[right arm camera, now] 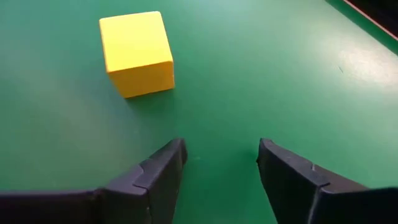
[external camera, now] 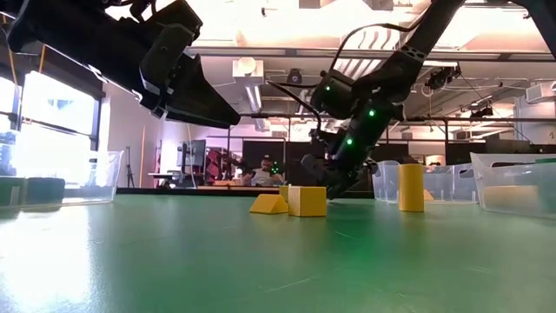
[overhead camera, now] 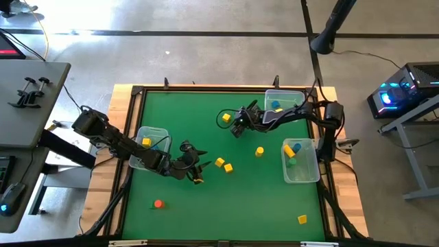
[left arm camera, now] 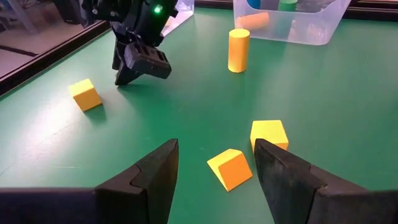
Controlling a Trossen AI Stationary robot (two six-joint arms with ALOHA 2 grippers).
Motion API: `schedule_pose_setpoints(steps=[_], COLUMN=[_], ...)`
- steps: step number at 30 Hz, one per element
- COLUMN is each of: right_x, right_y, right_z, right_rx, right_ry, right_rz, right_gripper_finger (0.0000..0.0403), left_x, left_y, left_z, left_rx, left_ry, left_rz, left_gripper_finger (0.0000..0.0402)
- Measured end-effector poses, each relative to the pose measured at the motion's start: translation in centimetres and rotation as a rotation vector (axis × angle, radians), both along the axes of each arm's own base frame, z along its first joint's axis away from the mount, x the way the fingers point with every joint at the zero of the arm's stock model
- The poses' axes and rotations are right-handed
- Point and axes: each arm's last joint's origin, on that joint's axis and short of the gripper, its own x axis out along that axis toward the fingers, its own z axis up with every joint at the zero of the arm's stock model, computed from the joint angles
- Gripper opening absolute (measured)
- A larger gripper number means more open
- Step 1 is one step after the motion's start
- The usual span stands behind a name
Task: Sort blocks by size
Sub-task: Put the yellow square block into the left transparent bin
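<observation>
My left gripper (overhead camera: 198, 171) (left arm camera: 215, 148) is open low over the mat. A yellow wedge block (left arm camera: 229, 168) (overhead camera: 219, 162) lies just beyond its fingertips, with a yellow cube (left arm camera: 269, 133) (overhead camera: 228, 167) beside it. My right gripper (overhead camera: 236, 130) (right arm camera: 221, 149) is open and empty, close to the mat. A yellow cube (right arm camera: 137, 53) (overhead camera: 226, 118) lies just ahead of it. A yellow cylinder (overhead camera: 259, 151) (left arm camera: 238, 50) stands upright between the arms. An orange-red block (overhead camera: 158, 204) and another yellow block (overhead camera: 302, 219) lie near the front edge.
Three clear bins stand on the mat. The left one (overhead camera: 159, 132) holds a yellow block, the far right one (overhead camera: 296, 94) a blue block, and the right one (overhead camera: 305, 175) holds blue, yellow and green blocks. A raised black frame (overhead camera: 123, 91) runs around the green mat.
</observation>
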Motion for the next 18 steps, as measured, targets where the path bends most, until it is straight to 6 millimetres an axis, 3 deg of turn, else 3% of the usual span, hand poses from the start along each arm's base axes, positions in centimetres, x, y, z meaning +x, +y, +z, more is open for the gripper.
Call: schedule_pose_setpoints(steps=[6,12,18], right_x=[0.3,1.2,1.9], right_y=[-0.2,-0.6,-0.9], right_z=[0.4,2.2,3.3], right_rx=[-0.030,-0.026,0.071], right_ry=[0.024,0.081,0.044], right_rz=[0.058,0.082,0.143], right_gripper_finger=[0.0194,0.0195,0.0198], left_x=[0.0,0.0,0.0], left_y=[0.0,0.0,0.0], left_z=[0.0,0.0,0.0], left_rx=[0.000,-0.001,-0.003], left_ry=[0.000,-0.001,-0.003], left_rz=[0.000,0.000,0.003], left_gripper_finger=[0.0195,0.0195,0.0195])
